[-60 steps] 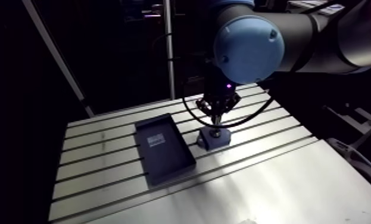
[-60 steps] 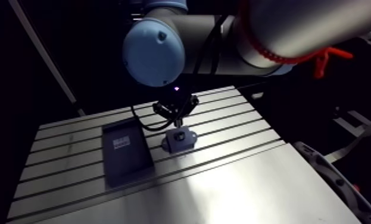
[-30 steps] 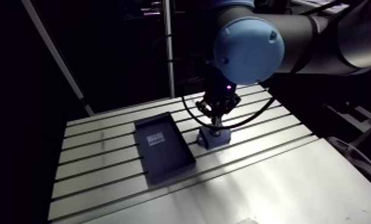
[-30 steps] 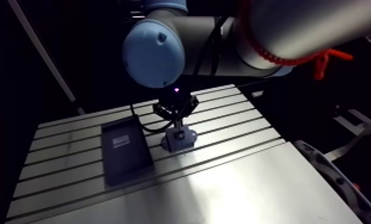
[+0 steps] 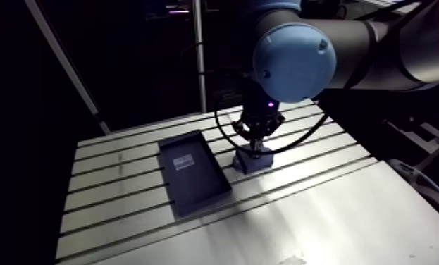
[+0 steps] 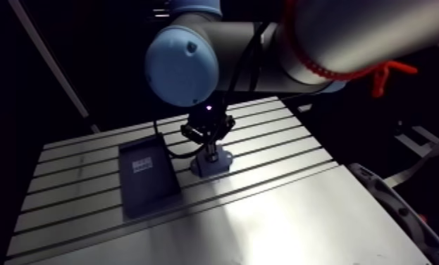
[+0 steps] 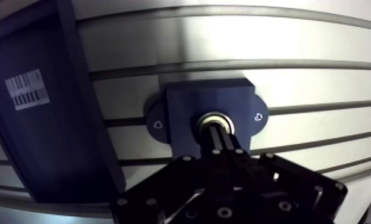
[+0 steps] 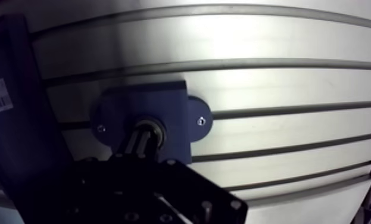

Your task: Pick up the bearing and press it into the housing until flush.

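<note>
Table (image 7: 318, 71): bare aluminium, smooth, satin sheen with a bright patch of glare; slots dark.
Housing (image 7: 187, 101): dark blue block, matt, plastic-looking, even surface.
Bearing (image 7: 206, 119): polished metal ring, glossy, catching light.
Tray (image 7: 50, 149): dark, matt, plastic-looking, smooth floor.
Label (image 7: 27, 89): white paper, printed with black bars.
Gripper (image 7: 219, 132): black, matt body with small, dull metal screw heads.

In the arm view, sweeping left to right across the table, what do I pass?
tray → housing. The gripper hangs right over the housing, so it has no separate place in the order.
</note>
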Tool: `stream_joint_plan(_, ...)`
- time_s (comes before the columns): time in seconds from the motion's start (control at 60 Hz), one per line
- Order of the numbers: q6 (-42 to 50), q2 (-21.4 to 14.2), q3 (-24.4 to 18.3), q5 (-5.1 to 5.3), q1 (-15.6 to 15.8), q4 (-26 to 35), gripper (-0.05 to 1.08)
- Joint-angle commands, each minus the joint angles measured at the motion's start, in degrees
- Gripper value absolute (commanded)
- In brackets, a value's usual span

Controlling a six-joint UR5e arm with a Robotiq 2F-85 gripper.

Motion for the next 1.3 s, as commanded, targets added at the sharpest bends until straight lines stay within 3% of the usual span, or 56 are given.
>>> stream_joint_plan(0.017,-0.2,0.2,0.0,-0.02,0.0,0.0,0.91)
stream_joint_plan(1.3,-0.3,0.9,0.0,-0.2,0.0,-0.3,0.91)
